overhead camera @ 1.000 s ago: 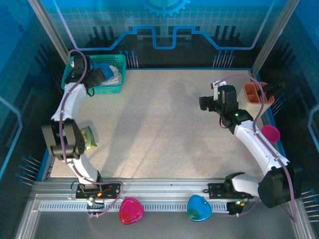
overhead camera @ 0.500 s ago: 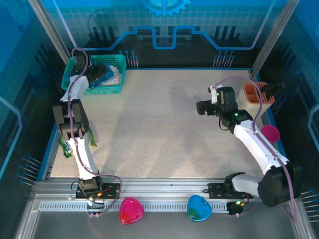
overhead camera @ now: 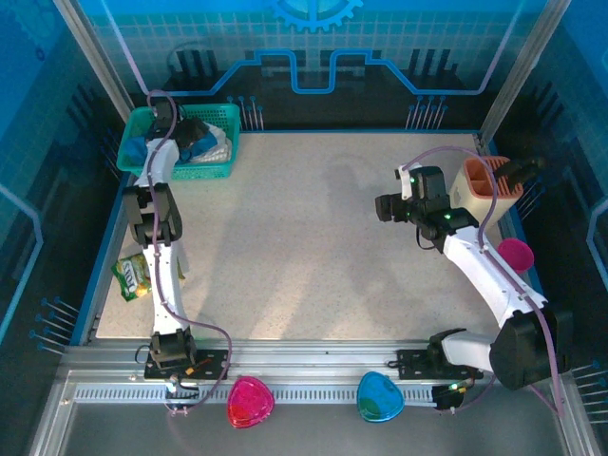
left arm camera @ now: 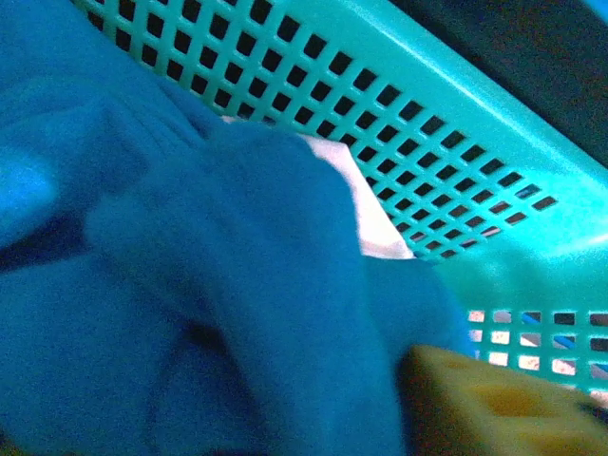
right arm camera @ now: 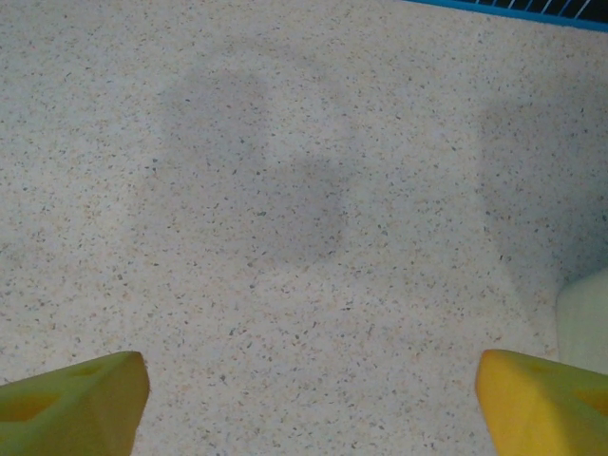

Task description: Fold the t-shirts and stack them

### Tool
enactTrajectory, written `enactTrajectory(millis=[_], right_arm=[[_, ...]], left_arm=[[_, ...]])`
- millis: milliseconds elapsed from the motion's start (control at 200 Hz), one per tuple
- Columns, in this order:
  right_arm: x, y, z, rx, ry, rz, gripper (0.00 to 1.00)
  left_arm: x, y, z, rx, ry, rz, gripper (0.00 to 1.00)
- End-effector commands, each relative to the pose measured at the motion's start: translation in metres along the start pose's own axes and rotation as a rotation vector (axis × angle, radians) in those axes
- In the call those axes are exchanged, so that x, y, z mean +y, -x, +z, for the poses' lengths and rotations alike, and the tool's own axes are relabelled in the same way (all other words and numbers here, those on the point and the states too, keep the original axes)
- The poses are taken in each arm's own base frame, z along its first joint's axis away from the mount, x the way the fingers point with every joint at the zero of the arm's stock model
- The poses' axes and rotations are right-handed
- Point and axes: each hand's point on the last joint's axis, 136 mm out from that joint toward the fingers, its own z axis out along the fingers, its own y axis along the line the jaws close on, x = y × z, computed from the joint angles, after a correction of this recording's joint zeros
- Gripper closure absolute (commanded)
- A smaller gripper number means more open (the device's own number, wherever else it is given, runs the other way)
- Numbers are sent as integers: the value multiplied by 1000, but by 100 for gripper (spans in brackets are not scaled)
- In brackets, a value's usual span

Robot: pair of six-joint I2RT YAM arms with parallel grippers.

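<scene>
- Down inside green mesh basket (left arm camera: 456,123) with left gripper (overhead camera: 186,138), pressed against teal-blue t-shirt (left arm camera: 237,285) bunched right beneath; cannot tell whether clamped.
- White t-shirt (left arm camera: 366,218) tucked just beyond, by the mesh wall.
- Probably there to fetch a shirt for folding.
- Hovering with right gripper (right arm camera: 304,399) spread wide over bare speckled table (right arm camera: 285,190) below; blue panels (overhead camera: 380,28) around.

Top external: high, behind arm bases (overhead camera: 176,353), tilted down and forward; whole table (overhead camera: 313,237) in frame, seen from afar.
Left wrist: very near, down inside green mesh basket (left arm camera: 418,104), facing teal-blue t-shirt (left arm camera: 237,285) and mesh wall.
Right wrist: near, looking down on bare tabletop; fingertips (right arm camera: 76,399) of right gripper (right arm camera: 313,399) sit in lower corners.
Shared: basket in top and left wrist; tabletop patch in top and right wrist.
</scene>
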Motion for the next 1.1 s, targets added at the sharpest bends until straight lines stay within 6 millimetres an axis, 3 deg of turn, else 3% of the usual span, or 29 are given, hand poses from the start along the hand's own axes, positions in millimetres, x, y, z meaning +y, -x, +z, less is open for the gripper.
enactTrajectory(millis=[0, 55, 215, 365, 455, 590, 701, 816, 996, 1096], right_arm=[[9, 0, 0, 11, 30, 1, 16], [10, 2, -1, 8, 37, 5, 18], [17, 6, -6, -9, 65, 12, 18], [23, 8, -14, -24, 89, 20, 18], [23, 6, -18, -31, 90, 25, 18], [21, 1, -22, -34, 83, 14, 18], [19, -2, -24, -30, 77, 3, 17], [17, -4, -23, -26, 65, -1, 17], [20, -7, -18, -15, 78, 3, 16], [21, -9, -16, -14, 87, 8, 16]], left_arm=[[-25, 32, -28, -77, -51, 3, 85], [-34, 39, -40, -98, -67, 15, 100], [-67, 63, -94, -175, -107, 69, 100], [-114, 78, -161, -215, -181, 135, 100], [-140, 77, -201, -207, -227, 173, 100], [-177, 59, -257, -166, -291, 243, 100], [-203, 31, -300, -112, -336, 314, 100], [-226, -16, -333, -5, -389, 375, 100], [-261, -116, -374, 178, -490, 487, 100], [-274, -177, -387, 273, -539, 552, 100]])
